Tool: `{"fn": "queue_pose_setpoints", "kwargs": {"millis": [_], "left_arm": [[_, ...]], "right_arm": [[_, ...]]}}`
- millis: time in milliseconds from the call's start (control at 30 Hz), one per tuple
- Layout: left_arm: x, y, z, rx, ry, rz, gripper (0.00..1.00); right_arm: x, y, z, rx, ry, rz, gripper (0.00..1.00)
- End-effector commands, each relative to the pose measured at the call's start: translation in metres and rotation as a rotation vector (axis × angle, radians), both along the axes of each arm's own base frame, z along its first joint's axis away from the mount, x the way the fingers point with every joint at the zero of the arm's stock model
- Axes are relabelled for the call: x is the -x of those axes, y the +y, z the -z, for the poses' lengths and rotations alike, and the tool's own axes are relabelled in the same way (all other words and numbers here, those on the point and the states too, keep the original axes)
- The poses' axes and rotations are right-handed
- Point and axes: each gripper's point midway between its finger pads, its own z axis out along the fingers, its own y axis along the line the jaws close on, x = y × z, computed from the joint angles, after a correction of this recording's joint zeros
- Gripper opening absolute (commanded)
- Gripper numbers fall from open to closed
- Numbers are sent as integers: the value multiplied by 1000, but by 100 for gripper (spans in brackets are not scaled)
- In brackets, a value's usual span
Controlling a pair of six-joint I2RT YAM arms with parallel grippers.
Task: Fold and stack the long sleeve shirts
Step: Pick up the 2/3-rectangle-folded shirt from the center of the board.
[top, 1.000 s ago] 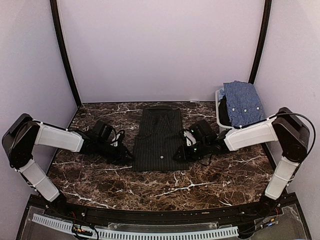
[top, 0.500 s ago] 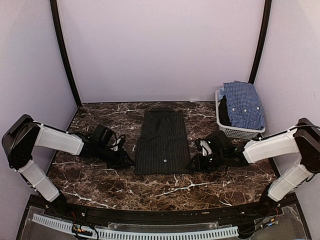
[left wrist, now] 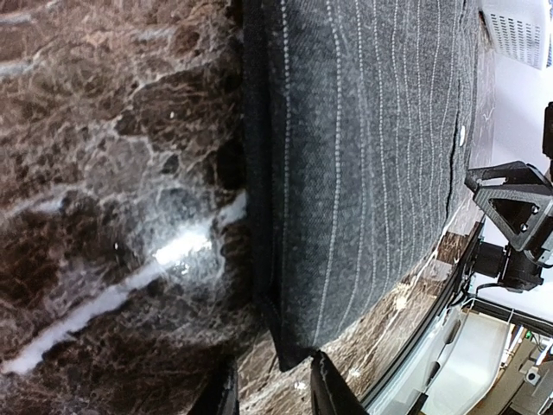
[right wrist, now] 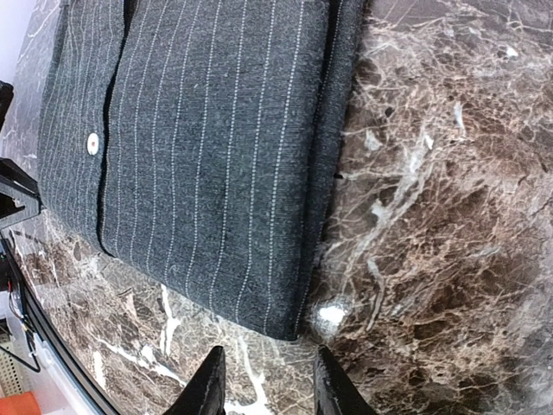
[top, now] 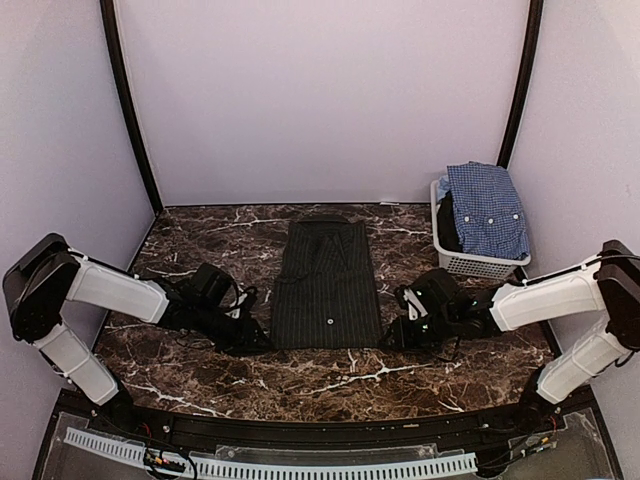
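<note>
The black pinstriped shirt (top: 326, 282) lies folded into a long narrow panel in the middle of the marble table, its buttons facing up. It also shows in the left wrist view (left wrist: 363, 156) and in the right wrist view (right wrist: 207, 156). My left gripper (top: 262, 340) is open and empty at the shirt's near left corner (left wrist: 298, 350), low over the table. My right gripper (top: 393, 338) is open and empty at the shirt's near right corner (right wrist: 289, 324). The blue-and-white check shirt (top: 486, 207) hangs over the white basket (top: 478, 262) at the back right.
The basket also holds some dark cloth (top: 450, 225). Lilac walls close the table at the back and sides, with black posts in the back corners. A white cable strip (top: 270, 466) runs along the near edge.
Both grippers have moved from the shirt's side edges down toward me to its near corners. The right arm pulled back to the right. The shirt now lies slightly nearer and further right.
</note>
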Motion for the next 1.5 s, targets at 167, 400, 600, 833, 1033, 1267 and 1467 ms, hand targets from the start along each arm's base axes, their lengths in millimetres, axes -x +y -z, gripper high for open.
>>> {"fn": "queue_pose_setpoints", "kwargs": {"millis": [167,400,600,833,1033,1267,1467], "left_arm": [[-2,-9,-2,14,-14,3,28],[0,-13,3,0,-2,8,25],[-2,-16,3,2,-3,-1,18],[-7,-19,2,12,-5,-19,1],[-5,-18,-2,6,-15,-28,0],[13,-12,-14,-28,-31,-45,0],[30,-3,-30,-74,-77,-95,0]], "right_arm": [[3,-1,9,28,-2,-1,31],[3,2,14,44,-1,-7,31],[2,5,18,49,2,-10,31],[1,12,19,36,-5,-25,29],[4,16,19,31,-17,-43,15],[16,19,8,14,-52,-58,0],[33,13,-7,-7,-83,-54,0]]}}
